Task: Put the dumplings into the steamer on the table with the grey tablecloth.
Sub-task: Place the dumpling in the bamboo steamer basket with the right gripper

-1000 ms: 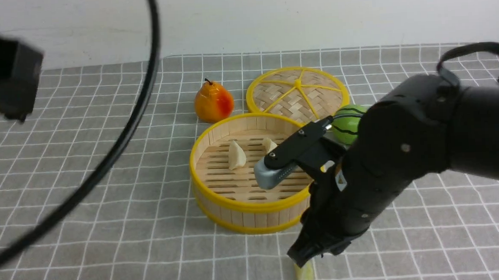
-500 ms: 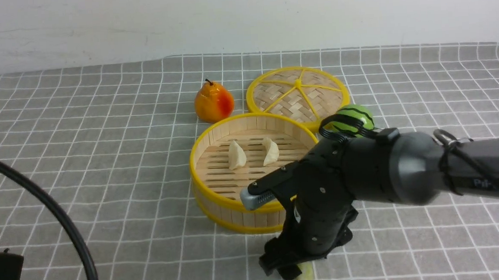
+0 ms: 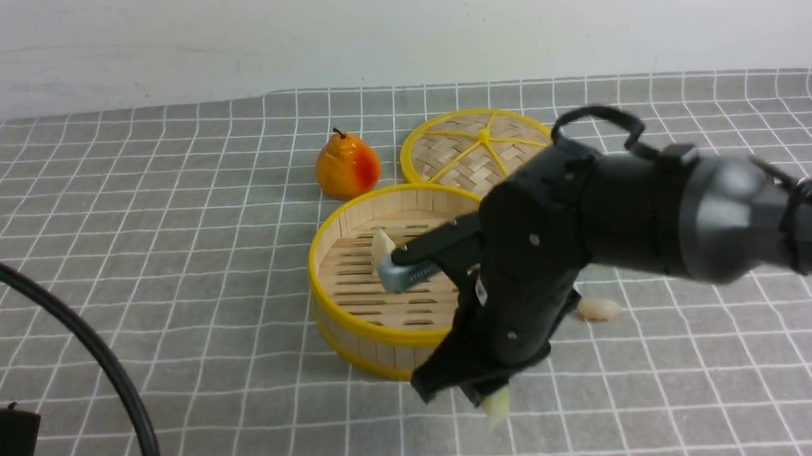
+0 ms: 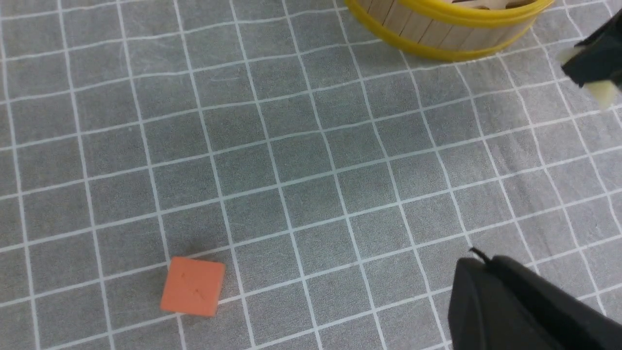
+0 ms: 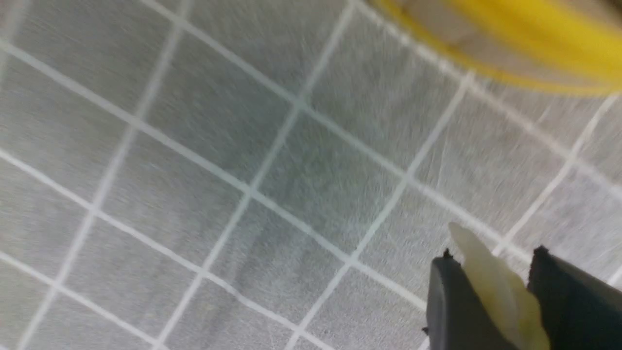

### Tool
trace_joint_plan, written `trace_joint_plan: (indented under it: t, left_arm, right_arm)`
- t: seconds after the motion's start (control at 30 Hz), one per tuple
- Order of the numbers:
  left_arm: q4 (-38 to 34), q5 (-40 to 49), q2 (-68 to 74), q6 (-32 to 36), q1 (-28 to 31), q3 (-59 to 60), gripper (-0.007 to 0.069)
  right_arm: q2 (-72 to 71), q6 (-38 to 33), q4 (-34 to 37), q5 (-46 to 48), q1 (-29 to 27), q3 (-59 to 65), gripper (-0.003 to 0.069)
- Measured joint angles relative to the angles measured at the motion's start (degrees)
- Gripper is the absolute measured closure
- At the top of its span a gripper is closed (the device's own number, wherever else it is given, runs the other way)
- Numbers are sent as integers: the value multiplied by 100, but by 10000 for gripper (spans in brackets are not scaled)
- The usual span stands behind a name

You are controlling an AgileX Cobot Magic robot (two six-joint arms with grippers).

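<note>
The steamer [image 3: 355,324] stands mid-table on the grey tablecloth [image 3: 172,268]. One cream dumpling [image 3: 381,243] shows inside it; the arm hides the rest of the floor. My right gripper [image 3: 483,395] hangs just in front of the steamer, shut on a greenish dumpling [image 3: 497,407] held clear of the cloth. The right wrist view shows that dumpling [image 5: 500,291] pinched between the fingers of the gripper [image 5: 492,255], near the steamer rim [image 5: 510,43]. A pinkish dumpling [image 3: 598,309] lies on the cloth to the steamer's right. My left gripper [image 4: 478,262] is shut and empty, high over the cloth.
A woven yellow-rimmed lid [image 3: 471,148] and an orange pear [image 3: 347,167] sit behind the steamer. An orange-red block [image 4: 193,287] lies on the cloth near my left gripper. A black cable [image 3: 107,369] curves across the front left corner.
The right gripper has risen from the cloth's front edge with the greenish dumpling, toward the steamer. The left arm dropped out of the upper left a second ago.
</note>
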Motion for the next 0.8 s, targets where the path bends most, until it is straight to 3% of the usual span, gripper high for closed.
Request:
trace_joint_plan:
  t: [0.4,0.6,0.8]
  left_arm:
    - [23,-78,0,0,0,0,638]
    - [23,-78,0,0,0,0,638]
    - [87,-78,0,0,0,0,638]
  right_arm:
    - [1517,119,-262,-196,-264,-2374,461]
    - [2236,191,-274,6,-329,-2842,459]
    - [2352,191,-268,79,-329,-2901,311]
